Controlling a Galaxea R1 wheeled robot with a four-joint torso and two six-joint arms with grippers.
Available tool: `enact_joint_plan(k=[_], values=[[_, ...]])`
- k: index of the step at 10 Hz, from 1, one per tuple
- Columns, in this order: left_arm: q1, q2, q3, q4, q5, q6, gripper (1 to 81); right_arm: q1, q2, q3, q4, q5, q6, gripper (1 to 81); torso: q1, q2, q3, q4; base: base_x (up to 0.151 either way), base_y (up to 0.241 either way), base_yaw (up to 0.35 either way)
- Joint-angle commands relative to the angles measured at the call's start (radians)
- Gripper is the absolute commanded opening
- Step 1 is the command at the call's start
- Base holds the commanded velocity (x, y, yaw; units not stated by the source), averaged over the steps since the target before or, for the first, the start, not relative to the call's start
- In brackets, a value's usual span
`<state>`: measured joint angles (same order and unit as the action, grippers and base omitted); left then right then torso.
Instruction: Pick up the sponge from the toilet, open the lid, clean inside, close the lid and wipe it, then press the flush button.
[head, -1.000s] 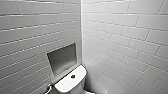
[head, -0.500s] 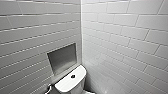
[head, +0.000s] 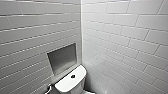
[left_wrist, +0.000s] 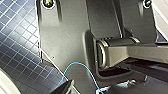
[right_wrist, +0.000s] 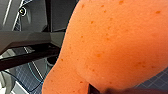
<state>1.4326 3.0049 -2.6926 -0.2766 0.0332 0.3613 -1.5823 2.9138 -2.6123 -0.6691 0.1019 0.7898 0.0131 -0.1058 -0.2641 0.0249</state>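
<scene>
The sponge (right_wrist: 112, 42), orange-red and pitted, sits very close to the right wrist camera. My right gripper is shut on it, and a dark fingertip (right_wrist: 93, 89) presses into its edge. In the head view, the toilet's white tank (head: 65, 85) stands low in the corner of the tiled walls. The small dark flush button (head: 72, 76) sits in the middle of the tank top. The lid is hidden below the tank. My left gripper is open and holds nothing, hanging over a dark small-tiled floor (left_wrist: 17, 47).
White tiled walls meet in a corner (head: 81, 37) behind the tank. A recessed grey niche (head: 62, 58) is set in the left wall just above it. A chrome fitting (head: 48, 88) is on that wall beside the tank. A thin blue cable (left_wrist: 75, 65) loops by the left wrist.
</scene>
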Motion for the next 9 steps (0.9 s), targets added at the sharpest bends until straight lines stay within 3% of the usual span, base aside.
enact_joint_plan(k=[1, 2, 3, 6, 7, 9], values=[[-0.036, 0.000, 0.003, -0.004, 0.073, -0.002, 81.1, -0.002, 0.029, -0.046, 0.321, -0.060, -0.275, 1.0, 0.000, 0.000, 0.000, 0.000, 0.000, 0.000, 0.000], [-0.036, -0.001, 0.003, -0.003, 0.073, -0.002, 81.1, 0.004, 0.030, -0.041, 0.522, -0.076, -0.501, 1.0, 0.000, 0.000, 0.000, 0.000, 0.000, 0.000, 0.000], [-0.036, -0.003, 0.003, -0.004, 0.073, -0.001, 81.1, 0.017, 0.017, -0.016, 0.694, -0.108, -0.671, 1.0, 0.000, 0.000, 0.000, 0.000, 0.000, 0.000, 0.000], [-0.036, -0.029, 0.037, -0.009, 0.070, -0.001, 81.1, 0.037, -0.091, 0.180, 0.681, -0.100, -0.692, 1.0, 0.000, 0.000, 0.000, 0.000, 0.000, 0.000, 0.000], [-0.036, -0.067, 0.110, -0.009, 0.068, -0.001, 81.1, 0.038, -0.135, 0.261, 0.677, -0.096, -0.692, 1.0, 0.000, 0.000, 0.000, 0.000, 0.000, 0.000, 0.000], [-0.045, -0.148, 0.263, -0.009, 0.065, -0.002, 81.1, 0.044, -0.140, 0.273, 0.674, -0.097, -0.692, 1.0, 0.000, 0.000, 0.000, 0.000, 0.000, 0.000, 0.000]])
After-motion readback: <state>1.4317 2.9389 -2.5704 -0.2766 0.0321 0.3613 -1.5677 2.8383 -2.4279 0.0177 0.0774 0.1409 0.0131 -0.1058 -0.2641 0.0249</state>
